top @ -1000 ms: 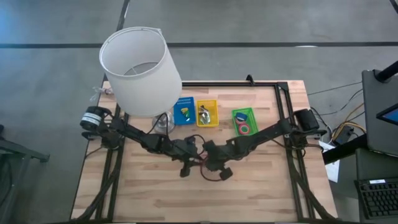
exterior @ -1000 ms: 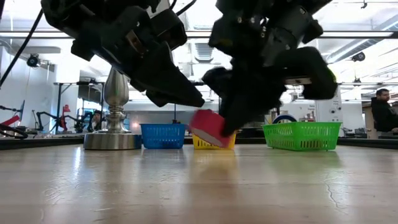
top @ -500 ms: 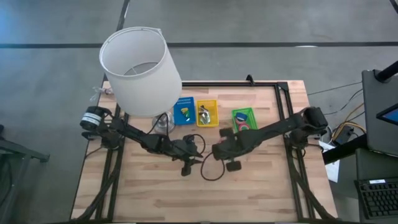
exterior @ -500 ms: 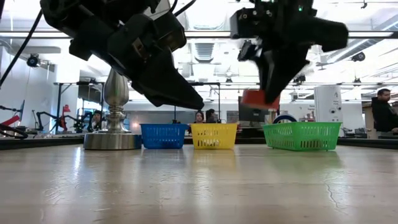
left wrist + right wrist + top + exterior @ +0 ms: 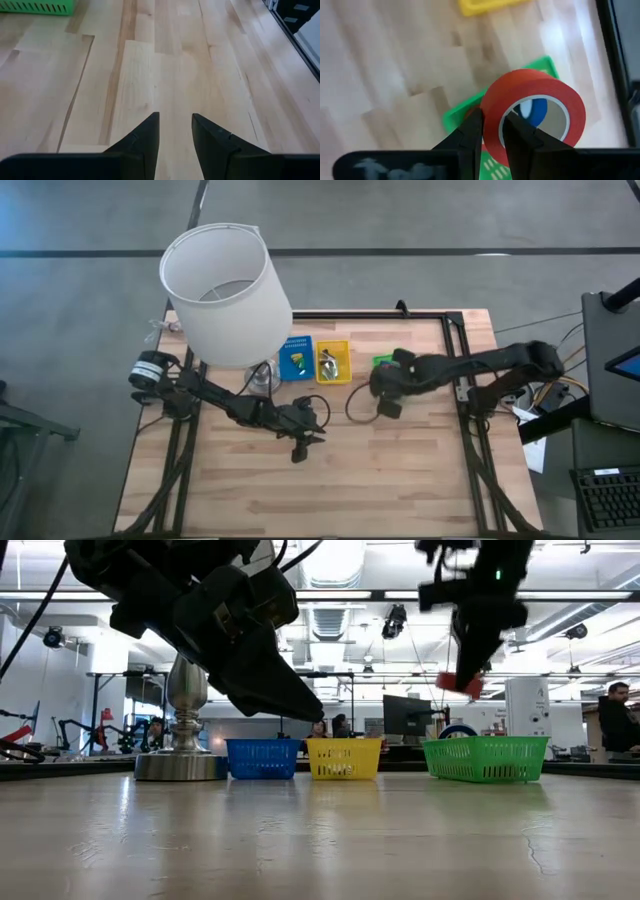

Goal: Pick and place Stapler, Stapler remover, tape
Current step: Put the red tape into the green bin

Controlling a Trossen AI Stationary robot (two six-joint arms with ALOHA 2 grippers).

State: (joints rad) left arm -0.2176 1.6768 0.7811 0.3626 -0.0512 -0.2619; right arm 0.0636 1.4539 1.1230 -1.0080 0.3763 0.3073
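Tape (image 5: 530,115) sits clenched in the right tool (image 5: 492,135) above the green basket's (image 5: 465,112) near edge.

The high view looks straight down on the whole table (image 5: 250,490). The low view sits at table-top height, facing level across to the green basket (image 5: 485,758), which the high view shares. Each wrist view looks close along its arm's fingers; the right one also catches that basket.
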